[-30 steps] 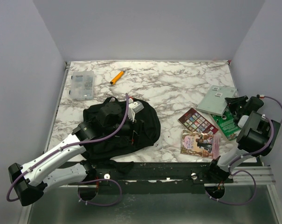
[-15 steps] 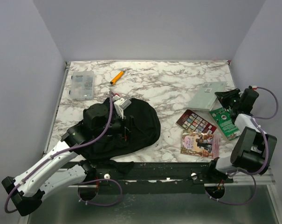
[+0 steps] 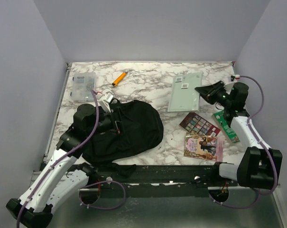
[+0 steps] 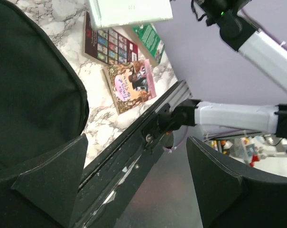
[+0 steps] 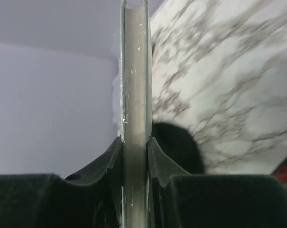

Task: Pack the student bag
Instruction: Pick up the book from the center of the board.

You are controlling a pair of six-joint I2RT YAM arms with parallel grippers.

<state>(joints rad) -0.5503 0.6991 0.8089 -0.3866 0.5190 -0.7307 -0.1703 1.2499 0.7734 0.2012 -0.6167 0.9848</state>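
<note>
The student bag [image 3: 129,128] is a large black soft backpack lying flat at the table's front left. In the left wrist view the bag [image 4: 29,95] fills the left side. My left gripper [image 3: 110,105] hangs over the bag's middle. Its jaws [image 4: 136,142] stand wide open with nothing between them. My right gripper [image 3: 206,91] is raised over the right half of the table, shut on the edge of a pale green book [image 3: 186,85]. In the right wrist view that book [image 5: 134,71] stands edge-on between the fingers [image 5: 110,156], the gripper [image 5: 134,140] clamped on it.
A clear plastic box [image 3: 83,87] and an orange marker [image 3: 118,78] lie at the far left. A dark red book [image 3: 200,123], a pink-covered book [image 3: 202,145] and a green book [image 3: 227,124] lie at the front right. The table's front rail [image 4: 134,137] is just below.
My right gripper has lifted the pale green book off the right side and swung it left toward the middle. My left arm has moved left across the bag, jaws still open.
</note>
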